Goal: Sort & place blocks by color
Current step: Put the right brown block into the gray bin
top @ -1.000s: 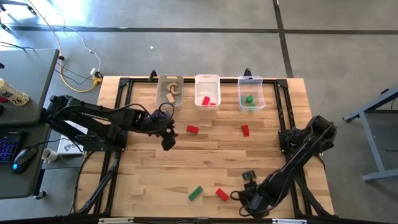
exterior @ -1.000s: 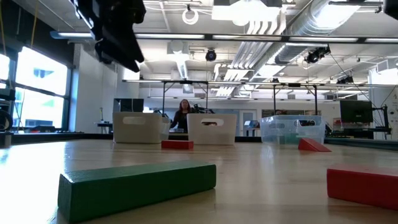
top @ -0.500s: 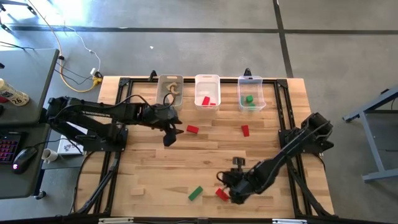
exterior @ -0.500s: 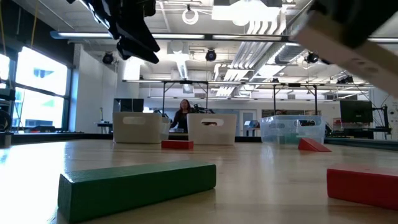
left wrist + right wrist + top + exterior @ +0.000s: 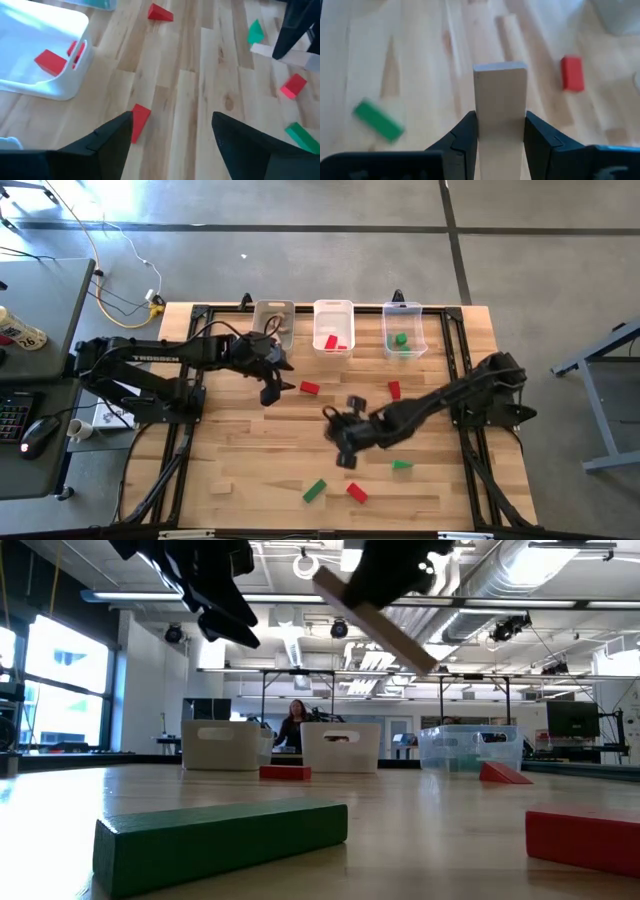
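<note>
My right gripper (image 5: 342, 448) hangs above the table's middle, shut on a plain light wood block (image 5: 500, 95), which also shows high in the low view (image 5: 375, 620). My left gripper (image 5: 268, 394) is open in front of the left bin (image 5: 272, 313) with nothing between its fingers (image 5: 172, 117). Loose blocks lie flat on the table: two red (image 5: 310, 388) (image 5: 394, 389) mid-table, a green one (image 5: 401, 465), and another green (image 5: 315, 490) and red (image 5: 357, 492) near the front edge. The middle bin (image 5: 333, 325) holds red blocks, the right bin (image 5: 404, 330) a green one. My right gripper pinches the plain block by its two long sides (image 5: 500, 127) between its two fingers (image 5: 467, 135). The block's free end (image 5: 500, 70) sticks out past the fingertips. The fingers slant down from the table's right. The block is lifted clear of the table and tilted.
A plain block (image 5: 222, 485) lies near the front left. Black frame rails (image 5: 190, 360) run along the table's left and right sides. A person stands in the room beyond the table (image 5: 293, 725).
My right gripper has swung from the table's front right toward the middle and risen, carrying the plain block clear of the table. A green block that the arm hid now shows. My left gripper has shifted slightly toward the far edge.
</note>
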Available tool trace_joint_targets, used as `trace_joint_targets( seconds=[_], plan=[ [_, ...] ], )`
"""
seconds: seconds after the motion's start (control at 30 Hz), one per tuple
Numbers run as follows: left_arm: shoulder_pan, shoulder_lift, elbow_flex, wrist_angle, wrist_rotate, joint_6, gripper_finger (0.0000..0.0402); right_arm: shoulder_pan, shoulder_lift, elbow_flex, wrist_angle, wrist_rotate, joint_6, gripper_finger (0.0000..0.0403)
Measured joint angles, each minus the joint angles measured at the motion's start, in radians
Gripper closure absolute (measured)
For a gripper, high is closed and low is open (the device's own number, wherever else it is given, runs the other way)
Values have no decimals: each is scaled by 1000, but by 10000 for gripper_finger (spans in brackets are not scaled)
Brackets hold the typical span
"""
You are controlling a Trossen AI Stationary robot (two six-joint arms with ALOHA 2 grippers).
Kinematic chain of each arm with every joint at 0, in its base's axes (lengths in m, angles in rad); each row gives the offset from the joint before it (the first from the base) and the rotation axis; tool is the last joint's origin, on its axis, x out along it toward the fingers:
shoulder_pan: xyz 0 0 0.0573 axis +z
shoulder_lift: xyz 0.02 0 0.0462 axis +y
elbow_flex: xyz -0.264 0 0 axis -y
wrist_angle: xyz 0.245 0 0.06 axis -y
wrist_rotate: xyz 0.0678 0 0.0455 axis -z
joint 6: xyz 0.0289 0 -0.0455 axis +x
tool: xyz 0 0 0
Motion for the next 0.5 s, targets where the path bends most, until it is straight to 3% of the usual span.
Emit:
trace_joint_targets(
  seconds=[0.5],
  plan=[
    [69, 0, 0, -1, 23, 145, 140, -159, -2, 0, 184, -7, -111, 304]
  ],
)
